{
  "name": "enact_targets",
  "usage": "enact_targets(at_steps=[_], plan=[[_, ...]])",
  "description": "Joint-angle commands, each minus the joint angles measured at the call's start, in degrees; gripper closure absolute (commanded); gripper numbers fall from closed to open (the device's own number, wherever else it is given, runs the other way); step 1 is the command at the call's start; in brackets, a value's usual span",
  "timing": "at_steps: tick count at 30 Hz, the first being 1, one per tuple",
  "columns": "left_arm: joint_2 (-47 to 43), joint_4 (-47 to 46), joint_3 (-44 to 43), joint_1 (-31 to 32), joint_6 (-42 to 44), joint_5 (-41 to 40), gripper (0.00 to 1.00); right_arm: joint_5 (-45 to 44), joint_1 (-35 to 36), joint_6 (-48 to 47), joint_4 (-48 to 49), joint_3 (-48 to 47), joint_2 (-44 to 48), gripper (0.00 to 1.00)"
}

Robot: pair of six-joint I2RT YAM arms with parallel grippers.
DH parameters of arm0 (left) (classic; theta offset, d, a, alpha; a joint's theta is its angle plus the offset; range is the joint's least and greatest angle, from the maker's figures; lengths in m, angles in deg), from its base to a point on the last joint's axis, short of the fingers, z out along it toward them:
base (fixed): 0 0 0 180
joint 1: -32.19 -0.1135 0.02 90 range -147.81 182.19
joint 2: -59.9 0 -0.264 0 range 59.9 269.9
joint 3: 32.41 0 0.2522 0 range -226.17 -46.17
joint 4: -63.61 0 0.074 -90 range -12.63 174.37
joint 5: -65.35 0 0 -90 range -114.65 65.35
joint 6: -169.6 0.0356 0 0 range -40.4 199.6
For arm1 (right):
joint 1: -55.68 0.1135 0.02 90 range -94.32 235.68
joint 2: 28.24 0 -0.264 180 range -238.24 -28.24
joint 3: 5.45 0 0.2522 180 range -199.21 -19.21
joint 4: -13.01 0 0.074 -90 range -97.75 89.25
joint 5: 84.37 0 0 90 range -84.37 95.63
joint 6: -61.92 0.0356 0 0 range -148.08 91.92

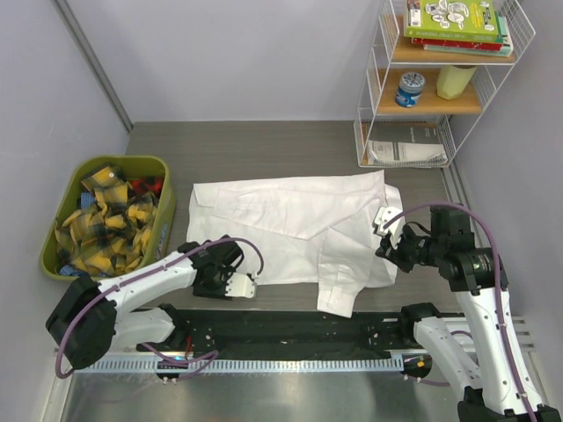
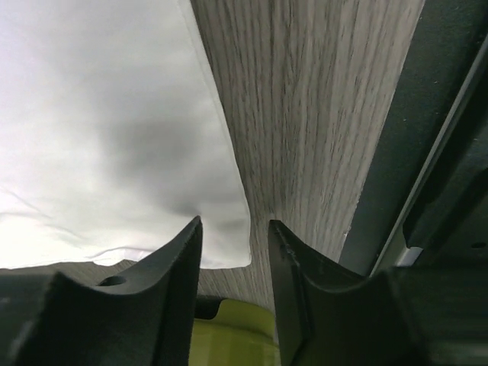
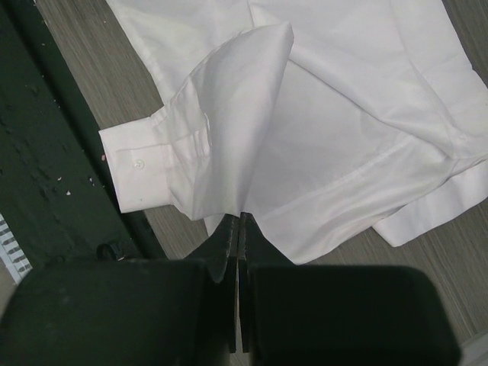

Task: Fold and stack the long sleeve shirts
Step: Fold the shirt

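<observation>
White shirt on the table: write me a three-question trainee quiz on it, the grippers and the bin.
1. True or false: the right gripper is shut on a raised fold of the white shirt.
2. The green bin holds: A) books B) yellow-and-black plaid cloths C) white papers.
3. Fill in: the left gripper, open, straddles the shirt's ____.
Key: 1 true; 2 B; 3 corner.
</observation>
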Motion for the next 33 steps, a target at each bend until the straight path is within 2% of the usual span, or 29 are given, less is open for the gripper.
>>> enact_targets(at_steps=[1,2,3,5,7,9,13,18,26,33], plan=[[0.30,-3.30,1.15,-0.90,1.53,-1.76,0.62,-0.57,-0.15,0.25,1.67,-1.80,-0.27,0.99],[0.21,-3.21,1.41,-0.90,1.53,-2.03,0.65,-0.66,-0.15,0.17,1.76,-1.62,-0.26,0.99],[-0.31,-3.12,1.42,-0.99,1.62,-2.03,0.74,-0.57,-0.24,0.17,1.76,-1.53,-0.18,0.99],[-1.28,-1.37,0.46,-1.43,1.44,-1.16,0.82,-0.66,-0.15,0.34,1.76,-1.88,0.00,0.99],[-3.21,0.47,-0.86,-2.21,1.00,0.42,0.87,-0.66,-0.24,1.13,1.76,-2.50,0.09,0.99],[-4.27,4.16,-3.93,-3.09,0.39,1.83,1.00,-0.92,-0.15,1.66,1.93,-3.81,0.00,0.99],[-6.20,7.42,-7.98,-7.74,2.05,3.15,1.00,-2.15,-0.24,3.06,4.65,-5.92,-1.05,0.99],[-4.46,8.57,-13.17,-14.51,4.95,6.93,1.00,-3.29,-0.15,2.54,7.37,-8.82,-5.09,0.99],[3.70,4.61,-21.07,-22.34,7.33,9.48,1.00,-4.00,-0.15,1.58,13.97,-14.36,-14.39,0.99],[12.23,1.54,-27.93,-24.54,6.80,10.36,1.00,-3.73,-0.15,0.96,22.14,-19.63,-23.45,0.99]])
